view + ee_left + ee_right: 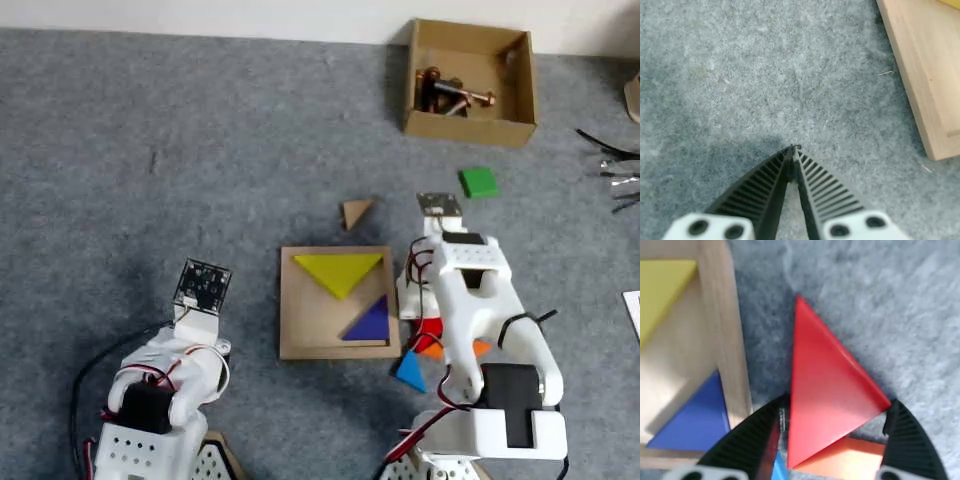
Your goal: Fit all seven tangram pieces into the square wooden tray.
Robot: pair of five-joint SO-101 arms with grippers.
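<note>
The square wooden tray (pixel 300 345) lies mid-table with a yellow triangle (pixel 338 270) and a dark blue triangle (pixel 370 322) inside. Just right of it, a red triangle (pixel 827 385) lies on the carpet, partly over an orange piece (pixel 850 460). My right gripper (pixel 835 415) stands open, its fingers close on either side of the red triangle's wide end. A light blue triangle (pixel 410 370) lies nearer the arm's base. A wood-coloured triangle (pixel 356 212) and a green square (pixel 478 182) lie beyond the tray. My left gripper (pixel 792 150) is shut over bare carpet, left of the tray (pixel 920 75).
A cardboard box (pixel 470 80) holding metal parts stands at the back right. Cables (pixel 610 165) trail in at the right edge. Grey carpet stretches open across the left and back of the table.
</note>
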